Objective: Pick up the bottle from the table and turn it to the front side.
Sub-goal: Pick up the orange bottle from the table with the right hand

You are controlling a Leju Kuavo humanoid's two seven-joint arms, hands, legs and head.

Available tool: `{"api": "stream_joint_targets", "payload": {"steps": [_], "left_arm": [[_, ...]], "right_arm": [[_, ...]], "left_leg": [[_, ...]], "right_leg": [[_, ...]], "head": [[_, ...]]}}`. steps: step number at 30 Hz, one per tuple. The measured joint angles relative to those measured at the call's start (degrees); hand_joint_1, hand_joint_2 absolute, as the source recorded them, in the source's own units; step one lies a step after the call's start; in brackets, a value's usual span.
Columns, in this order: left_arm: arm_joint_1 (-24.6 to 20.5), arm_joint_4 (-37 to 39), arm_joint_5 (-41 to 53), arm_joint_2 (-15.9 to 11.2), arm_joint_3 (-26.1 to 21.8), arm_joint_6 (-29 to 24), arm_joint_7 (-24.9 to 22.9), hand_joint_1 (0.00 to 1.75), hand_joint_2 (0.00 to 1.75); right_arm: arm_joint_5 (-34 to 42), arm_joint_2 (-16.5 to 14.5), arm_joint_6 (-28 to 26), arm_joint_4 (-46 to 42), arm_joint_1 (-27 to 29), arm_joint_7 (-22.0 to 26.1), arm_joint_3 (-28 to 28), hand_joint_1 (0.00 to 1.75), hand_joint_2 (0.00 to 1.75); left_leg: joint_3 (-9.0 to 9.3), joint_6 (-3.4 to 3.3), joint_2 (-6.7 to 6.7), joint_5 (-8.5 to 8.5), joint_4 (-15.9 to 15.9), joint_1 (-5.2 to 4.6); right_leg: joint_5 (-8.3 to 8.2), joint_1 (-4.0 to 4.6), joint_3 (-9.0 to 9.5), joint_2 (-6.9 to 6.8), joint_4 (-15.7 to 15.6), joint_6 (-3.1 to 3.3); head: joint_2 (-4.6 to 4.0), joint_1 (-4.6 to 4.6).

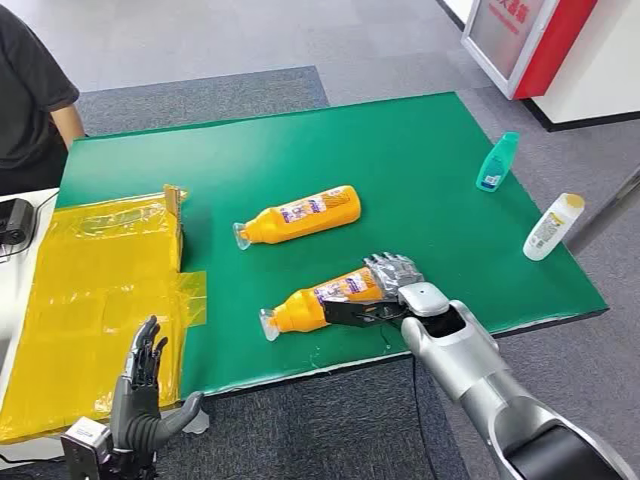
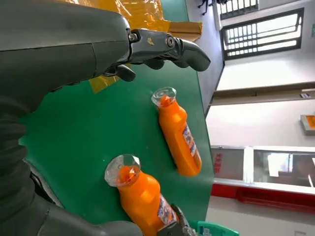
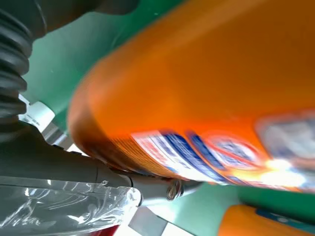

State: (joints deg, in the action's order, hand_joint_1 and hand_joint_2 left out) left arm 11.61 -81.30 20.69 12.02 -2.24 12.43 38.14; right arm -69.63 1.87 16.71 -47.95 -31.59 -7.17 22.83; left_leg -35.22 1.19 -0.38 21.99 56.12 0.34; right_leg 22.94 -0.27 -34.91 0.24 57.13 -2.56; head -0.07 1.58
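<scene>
Here the right hand point(image 1: 390, 285) grips the orange bottle point(image 1: 321, 304), label unreadable; left hand point(image 1: 140, 395) open.

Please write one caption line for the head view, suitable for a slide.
Right hand grips the nearer orange plastic bottle lying on the green table mat; left hand hovers open.

An orange bottle point(image 1: 326, 298) with a clear cap and a blue-printed label lies on its side near the green table's point(image 1: 423, 160) front edge, cap pointing left.
</scene>
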Motion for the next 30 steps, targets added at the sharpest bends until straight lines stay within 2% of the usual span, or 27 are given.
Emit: {"api": "stream_joint_targets", "payload": {"steps": [7, 8, 11, 12, 17, 21, 26, 30], "left_arm": [[-0.16, 0.62, 0.10, -0.28, 0.97, -0.26, 0.00, 0.00, 1.75], [-0.22, 0.72, 0.03, -0.34, 1.09, -0.35, 0.00, 0.00, 1.75], [-0.46, 1.05, -0.32, -0.52, 1.52, -0.73, 0.00, 0.00, 1.75], [-0.54, 1.20, -0.47, -0.60, 1.67, -0.88, 0.00, 0.00, 1.75], [-0.56, 1.75, -0.92, -0.95, 1.86, -1.56, 0.00, 0.00, 1.75], [-0.09, 1.79, -0.86, -1.01, 1.61, -1.53, 0.00, 0.00, 1.75], [1.16, 1.61, -0.05, -0.58, 0.30, -0.87, 0.00, 0.00, 1.75], [2.63, 0.48, 0.30, 0.24, -1.37, 0.32, 0.02, 0.00, 1.75]], "right_arm": [[-1.03, -1.79, 0.27, 4.88, -3.03, 0.24, 1.27, 0.02, 1.75], [-1.13, -2.02, 0.56, 5.60, -3.45, 0.49, 1.43, 0.25, 1.75], [-1.31, -2.42, 1.29, 7.78, -4.81, 1.63, 1.96, 1.51, 1.75], [-1.35, -2.47, 1.28, 8.41, -5.19, 2.06, 2.18, 1.71, 1.75], [-0.61, -2.56, -0.99, 9.46, -5.26, 3.27, 2.97, 1.75, 1.75], [1.42, -2.28, -1.95, 6.04, -2.98, 3.36, 2.99, 1.75, 1.75], [4.07, -0.88, -2.16, -4.84, 2.95, 3.67, 3.09, 1.75, 1.75], [8.58, 0.30, -4.93, -17.64, 9.95, 3.98, 2.72, 1.75, 1.75]], "left_leg": [[0.02, 0.01, 0.00, -0.01, 0.00, 0.00], [0.02, 0.01, 0.00, -0.02, 0.00, 0.00], [0.06, 0.01, 0.00, -0.03, 0.00, 0.00], [0.08, 0.01, 0.00, -0.03, 0.00, 0.00], [0.11, 0.03, 0.00, -0.07, 0.00, 0.00], [0.11, 0.03, 0.00, -0.09, 0.00, 0.00], [0.03, 0.03, 0.00, -0.08, 0.00, 0.00], [-0.01, 0.00, 0.00, 0.02, 0.00, 0.00]], "right_leg": [[-0.03, 0.00, 0.01, 0.01, 0.00, 0.02], [-0.04, 0.00, 0.01, 0.01, 0.00, 0.03], [-0.06, 0.00, 0.03, 0.01, 0.00, 0.02], [-0.08, 0.00, 0.05, 0.01, 0.00, 0.03], [-0.16, 0.00, 0.05, 0.02, 0.00, 0.11], [-0.18, 0.00, 0.04, 0.01, 0.00, 0.11], [-0.14, 0.00, -0.03, 0.01, 0.00, 0.11], [0.00, 0.00, -0.05, 0.00, 0.00, 0.04]], "head": [[0.00, -0.01], [0.00, 0.00], [0.00, -0.01], [0.00, -0.01], [0.00, -0.01], [0.00, 0.00], [0.00, -0.01], [0.00, 0.00]]}}
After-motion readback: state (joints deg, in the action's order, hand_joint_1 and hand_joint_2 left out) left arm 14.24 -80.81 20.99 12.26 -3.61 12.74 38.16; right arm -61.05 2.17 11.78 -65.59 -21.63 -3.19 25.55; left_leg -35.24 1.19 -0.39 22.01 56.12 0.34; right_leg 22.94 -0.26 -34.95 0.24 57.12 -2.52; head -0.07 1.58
